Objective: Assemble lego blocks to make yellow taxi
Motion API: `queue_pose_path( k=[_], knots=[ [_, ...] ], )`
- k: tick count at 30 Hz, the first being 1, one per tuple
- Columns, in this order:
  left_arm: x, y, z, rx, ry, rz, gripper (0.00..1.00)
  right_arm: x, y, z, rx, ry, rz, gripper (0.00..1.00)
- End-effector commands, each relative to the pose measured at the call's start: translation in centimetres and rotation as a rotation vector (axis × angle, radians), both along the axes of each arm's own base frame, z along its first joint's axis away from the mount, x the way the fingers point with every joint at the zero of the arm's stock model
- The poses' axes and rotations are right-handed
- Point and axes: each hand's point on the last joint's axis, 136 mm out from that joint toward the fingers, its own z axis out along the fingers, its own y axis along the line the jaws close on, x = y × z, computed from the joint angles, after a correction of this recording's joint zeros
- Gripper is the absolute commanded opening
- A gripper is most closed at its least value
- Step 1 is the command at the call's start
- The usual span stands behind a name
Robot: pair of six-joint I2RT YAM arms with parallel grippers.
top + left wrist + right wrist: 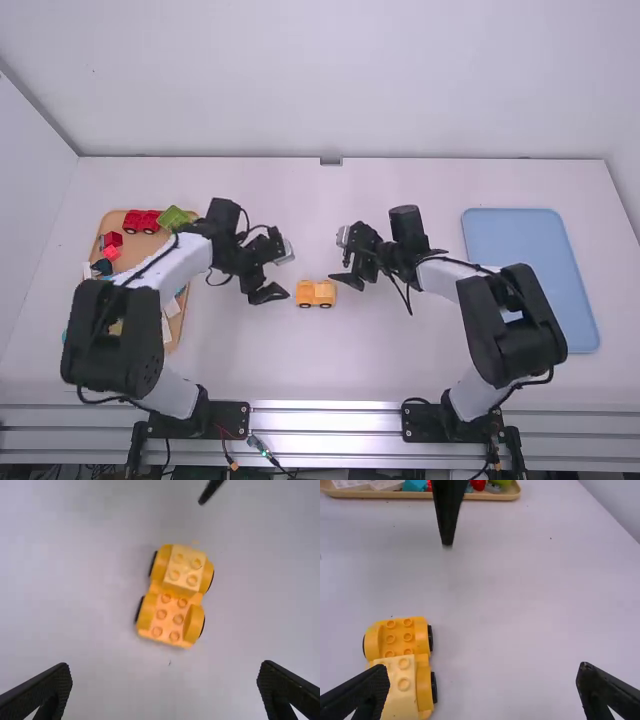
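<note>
White table (300, 360), plain pale wall (330, 80) behind. Item, main: toy car (316, 293), qty 1, upright on its wheels at approx. mid-table, btwn the two grippers, near both. Colour: orange-yellow. Base w/ rounded wheel covers (194, 623) at the sides, black tyre edges (434, 687) below them. One end bears a paler yellow block (185, 569), 4 round studs on top, facing the R arm; other end, toward the L arm, is lower, w/ 6 studs showing btwn its covers. Finish: smooth, w/ light glare on the pale block. Tool, L gripper (280, 273): released, fingers spread wide apart, close by the car's low end. Tool, R gripper (337, 257): likewise released, fingers well apart, by the car's pale end; in its own wrist view one finger (372, 692) partly overlaps the car. Tray, tan (140, 247), far L of table, partly under the L arm: holds red wheeled pc. (141, 222), green block (173, 217), small red blocks (112, 240), plus assorted white & teal pcs. Tray, light blue (515, 240), R side of table, partly behind the R arm.
</note>
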Motion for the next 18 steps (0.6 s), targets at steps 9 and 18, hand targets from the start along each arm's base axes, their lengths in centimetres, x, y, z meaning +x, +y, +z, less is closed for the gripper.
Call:
queue_pose_path(
  k=[9,18],
  knots=[
    [6.0,10.7,8.6,0.125,0.078,0.783,0.99,2.4,-0.2,1.7,0.027,-0.026,-0.1,0.99],
    [4.6,26.1,8.3,0.018,0.291,1.873,0.99,2.9,-0.3,1.9,0.024,-0.05,-0.115,0.99]
  ],
)
